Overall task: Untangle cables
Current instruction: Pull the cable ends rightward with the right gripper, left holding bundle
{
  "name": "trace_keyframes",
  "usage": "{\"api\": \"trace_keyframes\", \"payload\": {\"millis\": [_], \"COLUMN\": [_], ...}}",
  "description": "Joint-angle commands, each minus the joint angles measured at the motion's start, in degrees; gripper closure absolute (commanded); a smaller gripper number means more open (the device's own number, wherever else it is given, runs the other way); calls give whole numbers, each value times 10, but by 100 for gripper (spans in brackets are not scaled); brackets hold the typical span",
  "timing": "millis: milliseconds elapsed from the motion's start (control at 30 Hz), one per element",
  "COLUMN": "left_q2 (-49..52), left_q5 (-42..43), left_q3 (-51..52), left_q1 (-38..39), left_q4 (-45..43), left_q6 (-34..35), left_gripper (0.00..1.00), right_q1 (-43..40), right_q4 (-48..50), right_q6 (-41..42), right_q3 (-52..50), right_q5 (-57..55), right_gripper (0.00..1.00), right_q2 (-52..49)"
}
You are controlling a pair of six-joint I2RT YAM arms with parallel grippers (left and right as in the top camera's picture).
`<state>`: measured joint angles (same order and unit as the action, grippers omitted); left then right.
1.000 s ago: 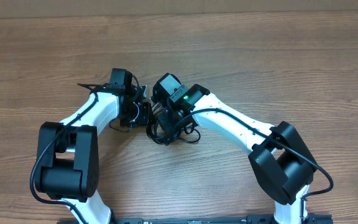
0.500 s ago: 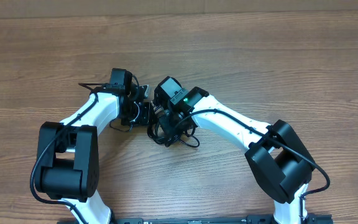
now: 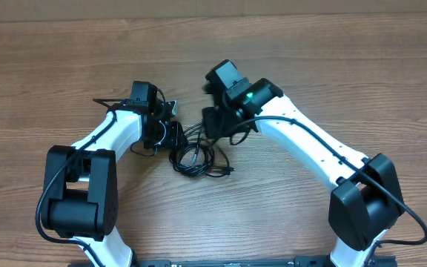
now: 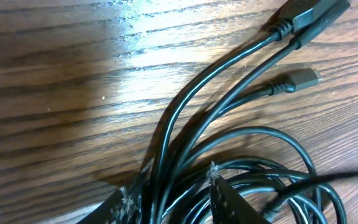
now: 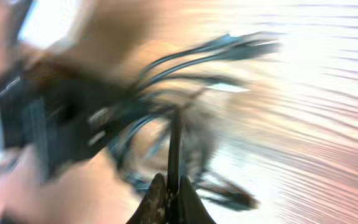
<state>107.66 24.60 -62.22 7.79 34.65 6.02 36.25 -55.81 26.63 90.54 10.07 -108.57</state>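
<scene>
The cables (image 3: pixel 196 157) lie as a tangle of thin black loops on the wooden table, between the two arms. My left gripper (image 3: pixel 174 140) sits at the tangle's left edge. In the left wrist view its fingers (image 4: pixel 124 203) stand on either side of several strands and press on them. Beyond them lie two black plugs (image 4: pixel 304 15) and a silver-tipped plug (image 4: pixel 302 79). My right gripper (image 3: pixel 212 126) is just above and right of the tangle. In the blurred right wrist view it (image 5: pixel 171 184) is shut on one thin black strand (image 5: pixel 174 142) that runs up from the jaws.
The wooden table (image 3: pixel 347 67) stretches bare behind and to both sides of the arms. Both arm bases (image 3: pixel 80 200) stand at the front edge, each with its own thicker black cable along the arm.
My right gripper has shut on a strand and swung up and to the right, off the tangle, which now lies uncovered. The left arm has stayed in place.
</scene>
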Motion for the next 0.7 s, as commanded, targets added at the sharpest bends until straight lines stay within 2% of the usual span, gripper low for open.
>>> {"api": "trace_keyframes", "payload": {"millis": [0,133,167,233,267,300,333,400,467,500,533,633,667], "left_q2": [-1,-1,-1,-1,-1,-1,-1,-4,-14,-29,-52,-126,-153], "left_q5": [-12,-12,-12,-12,-12,-12,-12,-12,-15,-24,-25,-34,-49], "left_q3": [7,7,7,7,7,7,7,6,6,6,6,6,6], "left_q1": [1,1,1,1,1,1,1,0,0,0,0,0,1], "left_q4": [2,2,2,2,3,4,7,13,15,15,16,13,16], "left_q6": [4,4,4,4,4,4,4,4,2,4,10,47,66], "left_gripper": [63,64,63,64,63,63,63,62,62,62,62,58,50], "right_q1": [-7,-7,-7,-7,-7,-7,-7,-8,-8,-8,-8,-8,-8], "right_q4": [-19,-75,-85,-110,-151,-170,-193,-236,-268,-270,-268,-231,-192], "right_q6": [195,429,443,443,435,434,434,434,428,386,350,288,245], "right_q3": [9,9,9,9,9,9,9,9,9,9,9,9,9], "right_q5": [-174,-263,-266,-264,-264,-266,-272,-307,-337,-338,-336,-297,-241], "right_gripper": [96,96,96,95,83,83,78,44,23,16,12,13,13], "right_q2": [15,15,15,15,15,15,15,15,15,15,15,15,15]}}
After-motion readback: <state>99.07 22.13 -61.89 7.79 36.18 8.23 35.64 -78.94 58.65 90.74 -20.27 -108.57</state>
